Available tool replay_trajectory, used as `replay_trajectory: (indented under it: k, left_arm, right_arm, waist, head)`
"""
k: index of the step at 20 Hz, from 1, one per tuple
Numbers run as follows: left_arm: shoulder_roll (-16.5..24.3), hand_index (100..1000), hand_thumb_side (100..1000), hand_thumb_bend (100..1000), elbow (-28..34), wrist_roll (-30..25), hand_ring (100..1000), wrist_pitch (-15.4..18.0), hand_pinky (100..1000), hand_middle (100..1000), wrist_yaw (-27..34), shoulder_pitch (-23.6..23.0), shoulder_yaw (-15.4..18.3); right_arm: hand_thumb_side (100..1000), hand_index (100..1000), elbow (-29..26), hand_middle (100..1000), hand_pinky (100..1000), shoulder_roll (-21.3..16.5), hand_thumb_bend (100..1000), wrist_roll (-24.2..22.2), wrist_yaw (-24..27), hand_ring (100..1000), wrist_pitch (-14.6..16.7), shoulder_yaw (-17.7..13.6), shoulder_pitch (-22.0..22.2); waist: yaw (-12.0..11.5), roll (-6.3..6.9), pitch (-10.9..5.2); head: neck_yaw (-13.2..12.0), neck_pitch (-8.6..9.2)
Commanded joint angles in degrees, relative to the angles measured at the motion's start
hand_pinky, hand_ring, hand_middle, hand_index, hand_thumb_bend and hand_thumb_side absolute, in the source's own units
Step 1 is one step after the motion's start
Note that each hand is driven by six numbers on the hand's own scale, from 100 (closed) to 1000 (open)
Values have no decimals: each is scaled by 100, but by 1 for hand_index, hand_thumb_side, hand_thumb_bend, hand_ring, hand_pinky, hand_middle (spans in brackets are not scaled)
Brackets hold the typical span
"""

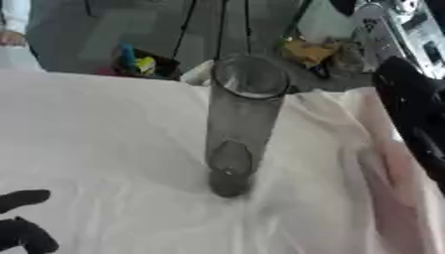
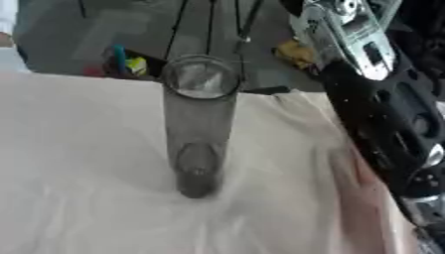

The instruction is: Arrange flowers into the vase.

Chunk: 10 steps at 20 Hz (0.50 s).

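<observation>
A tall clear glass vase (image 1: 243, 124) stands upright in the middle of the table on a white cloth (image 1: 104, 139); I see nothing inside it. Dark fingers of my left hand (image 1: 24, 233) show at the lower left corner, spread apart, holding nothing and well away from the vase. My right arm (image 2: 382, 114), black with silver joints, runs down the right side, to the right of the vase; its hand is out of view. Under that arm a blurred pale pink shape (image 1: 391, 188) lies along the cloth.
The table's far edge runs just behind the vase. Beyond it on the floor are a dark box with blue and yellow items (image 1: 139, 62), a yellow object (image 1: 309, 49) and thin dark stand legs (image 1: 187, 25).
</observation>
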State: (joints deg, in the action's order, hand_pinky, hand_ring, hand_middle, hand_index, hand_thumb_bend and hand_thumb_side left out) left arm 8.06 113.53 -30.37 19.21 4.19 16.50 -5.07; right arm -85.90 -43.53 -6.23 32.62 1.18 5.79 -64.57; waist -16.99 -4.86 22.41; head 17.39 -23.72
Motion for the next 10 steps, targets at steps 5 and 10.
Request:
replay_trajectory:
  k: [5,10]
  left_arm:
    - [77,765,999,100,106,-14,577,-30,411,845,-7,52,-31]
    - [69,764,1000,100,106,-32,578,-37,411,847,-32,61,-32]
  right_arm:
    - [669,100,-405,100,100,-321,100,43,270,317,1,-140,186]
    - [675,100,-471,100,100,-333,100,42,278,317,-53,-153,276]
  waist:
    - [-65,-102,-212]
    - [-107,-137,-164]
  head:
    - [58,-5]
    - [68,16]
